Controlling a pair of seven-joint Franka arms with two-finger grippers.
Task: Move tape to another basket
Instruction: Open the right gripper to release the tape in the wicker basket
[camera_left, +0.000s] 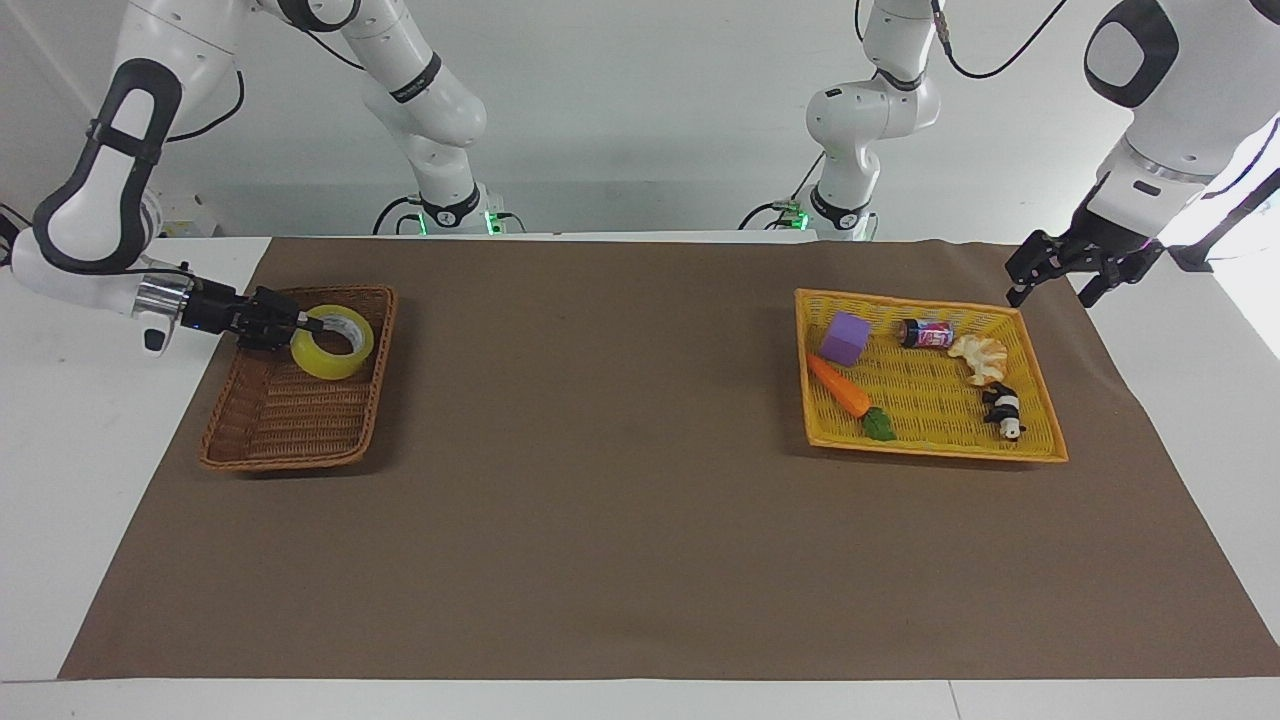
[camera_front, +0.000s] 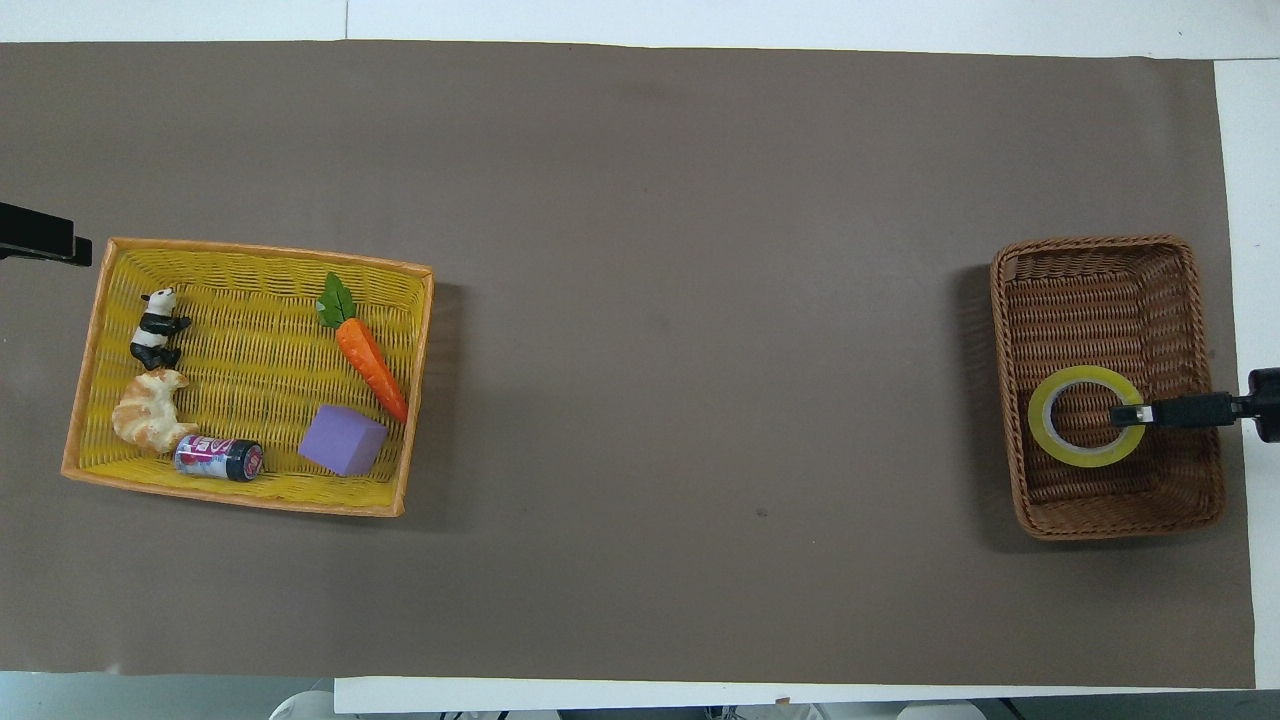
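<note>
Right end effector (camera_left: 300, 325) is clamped across the width of the tape (camera_left: 332, 342), one finger on each flat face, roll held low over the brown basket (camera_left: 290, 440) at the part nearer the robots. Risks, as I judge them: the pinch is on one edge only, so the roll can swivel or slip out; if the release comes with the roll tilted it may roll toward the basket wall just beside the end effector; fingers dragging out could snag the core and pull the tape up, or nudge the basket on the tabletop (camera_left: 620, 500). Left end effector (camera_left: 1062, 283) is spread wide, waiting over the tabletop beside the yellow basket (camera_left: 1040, 440), no threat.
</note>
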